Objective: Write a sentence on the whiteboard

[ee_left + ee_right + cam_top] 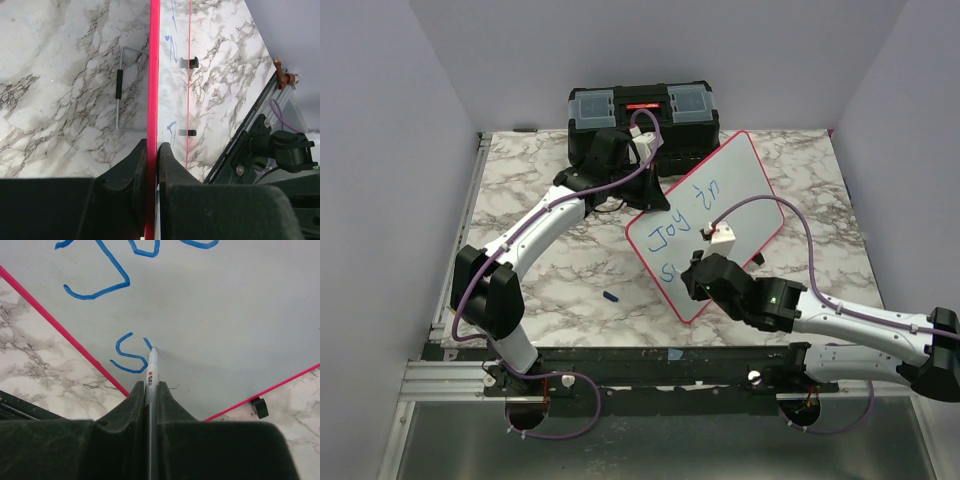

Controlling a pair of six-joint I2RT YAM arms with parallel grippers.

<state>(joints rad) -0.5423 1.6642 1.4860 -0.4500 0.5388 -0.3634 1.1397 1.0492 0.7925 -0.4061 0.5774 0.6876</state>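
The whiteboard, white with a red-pink rim, lies tilted on the marble table with blue writing on it. My left gripper is shut on its far-left rim; in the left wrist view the rim runs edge-on between the pads of the gripper. My right gripper is over the board's near corner, shut on a white marker. The marker's tip touches the board at a fresh blue stroke just right of a blue "S".
A black toolbox stands at the back, behind the left gripper. A small blue cap lies on the table left of the board's near corner. A wire stand sticks out behind the board. Grey walls enclose the table on both sides.
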